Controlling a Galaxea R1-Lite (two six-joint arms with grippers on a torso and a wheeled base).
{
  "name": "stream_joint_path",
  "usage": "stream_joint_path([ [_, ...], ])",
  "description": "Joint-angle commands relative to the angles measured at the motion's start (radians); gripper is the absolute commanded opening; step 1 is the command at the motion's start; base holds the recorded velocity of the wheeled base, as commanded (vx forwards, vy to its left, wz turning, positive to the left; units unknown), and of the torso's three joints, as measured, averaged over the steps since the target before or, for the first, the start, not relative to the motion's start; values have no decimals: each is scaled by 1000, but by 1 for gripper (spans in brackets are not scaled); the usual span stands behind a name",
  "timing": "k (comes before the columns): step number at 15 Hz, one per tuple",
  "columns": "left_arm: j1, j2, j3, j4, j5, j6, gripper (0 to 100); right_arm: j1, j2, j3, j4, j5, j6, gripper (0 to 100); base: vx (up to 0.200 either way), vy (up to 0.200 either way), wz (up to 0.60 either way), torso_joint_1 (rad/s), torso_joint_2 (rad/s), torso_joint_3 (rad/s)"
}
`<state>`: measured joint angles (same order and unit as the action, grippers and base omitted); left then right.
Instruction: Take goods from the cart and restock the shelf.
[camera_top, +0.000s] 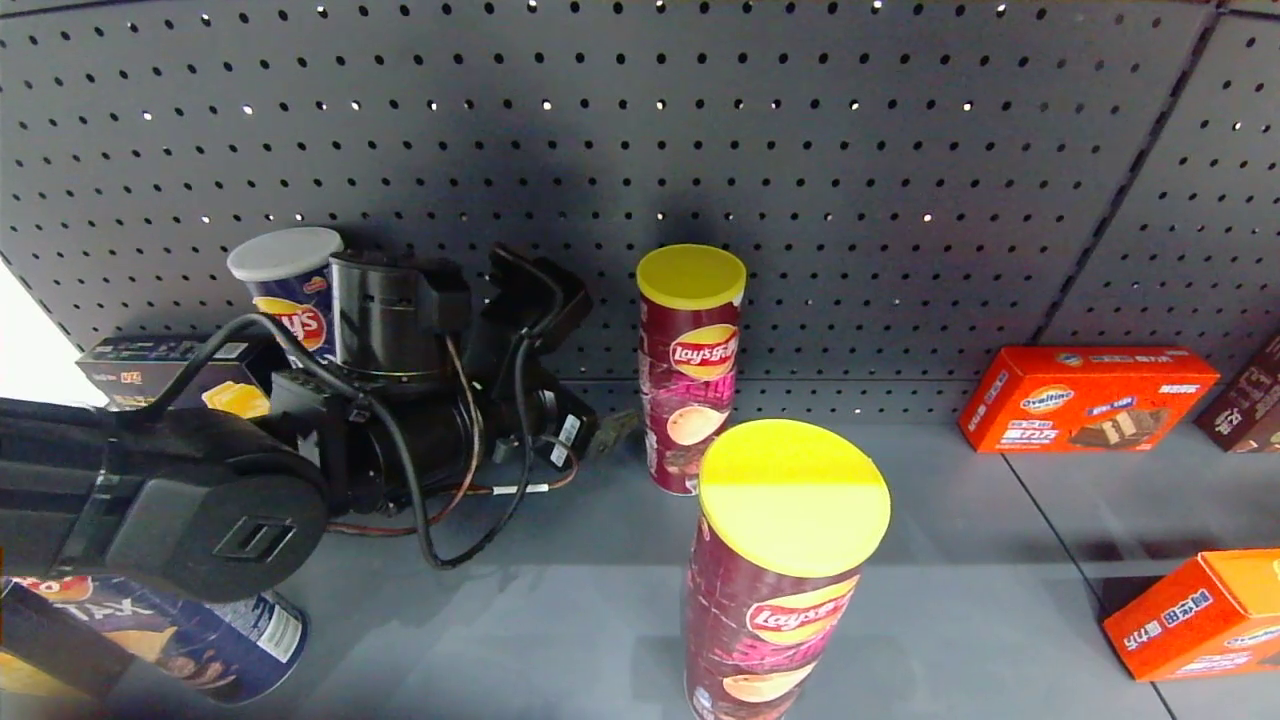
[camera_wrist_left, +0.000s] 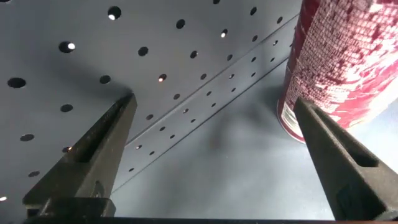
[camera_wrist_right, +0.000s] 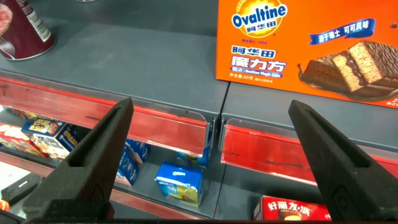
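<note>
Standing near the middle of the head view, a maroon chip can (camera_top: 690, 370) with a yellow lid sits upright on the grey shelf (camera_top: 950, 560), close to the pegboard back wall (camera_top: 800, 150). Its label carries a round red-and-yellow logo. A second maroon can (camera_top: 780, 590) stands nearer, at lower centre, its base cut off by the frame edge.

The left gripper (camera_wrist_left: 214, 99) has its fingers spread wide, with bare shelf and pegboard between them. The rear maroon can is just beside one finger; whether they touch cannot be told. In the head view the arm's wrist and cables hide most of this gripper.

At upper left a blue can (camera_top: 290, 290) with a white lid is half hidden behind the wrist, and a dark box (camera_top: 150, 365) beside it is partly covered. A dark can (camera_top: 200, 630) lying on its side at lower left is largely under the arm.

At right lie an orange box (camera_top: 1085, 395) picturing a chocolate wafer, another orange box (camera_top: 1200, 610) cut off at the lower right corner, and a brown box (camera_top: 1250, 410) clipped by the edge.

The right gripper (camera_wrist_right: 211, 106) is also held apart, before the shelf's front lip, with blue packets (camera_wrist_right: 180, 180) on a lower shelf beyond it.
</note>
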<state>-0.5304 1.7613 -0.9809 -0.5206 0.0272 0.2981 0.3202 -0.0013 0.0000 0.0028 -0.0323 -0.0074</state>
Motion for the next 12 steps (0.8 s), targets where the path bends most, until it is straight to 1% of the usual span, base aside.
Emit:
stream_joint_path([
  [1, -36, -128, 79, -1, -1, -8, 100, 0, 1, 0, 0, 0, 0, 100, 0, 0, 0, 0, 0, 0],
  [2, -54, -189, 129, -6, -6, -14, 100, 0, 1, 0, 0, 0, 0, 100, 0, 0, 0, 0, 0, 0],
  [3, -77, -221, 159, -16, -1, -27, 100, 0, 1, 0, 0, 0, 0, 100, 0, 0, 0, 0, 0, 0],
  [4, -94, -247, 183, -33, -1, -31, 100, 0, 1, 0, 0, 0, 0, 100, 0, 0, 0, 0, 0, 0],
  [7, -148, -315, 258, -73, -1, -33, 100, 0, 1, 0, 0, 0, 0, 100, 0, 0, 0, 0, 0, 0],
  [8, -186, -347, 289, -78, 2, -33, 100, 0, 1, 0, 0, 0, 0, 100, 0, 0, 0, 0, 0, 0],
  [9, -198, -365, 304, -78, 2, -33, 100, 0, 1, 0, 0, 0, 0, 100, 0, 0, 0, 0, 0, 0],
  [10, -210, -404, 340, -78, 2, -33, 100, 0, 1, 0, 0, 0, 0, 100, 0, 0, 0, 0, 0, 0],
  [12, -227, -493, 412, -79, -7, -45, 100, 0, 1, 0, 0, 0, 0, 100, 0, 0, 0, 0, 0, 0],
])
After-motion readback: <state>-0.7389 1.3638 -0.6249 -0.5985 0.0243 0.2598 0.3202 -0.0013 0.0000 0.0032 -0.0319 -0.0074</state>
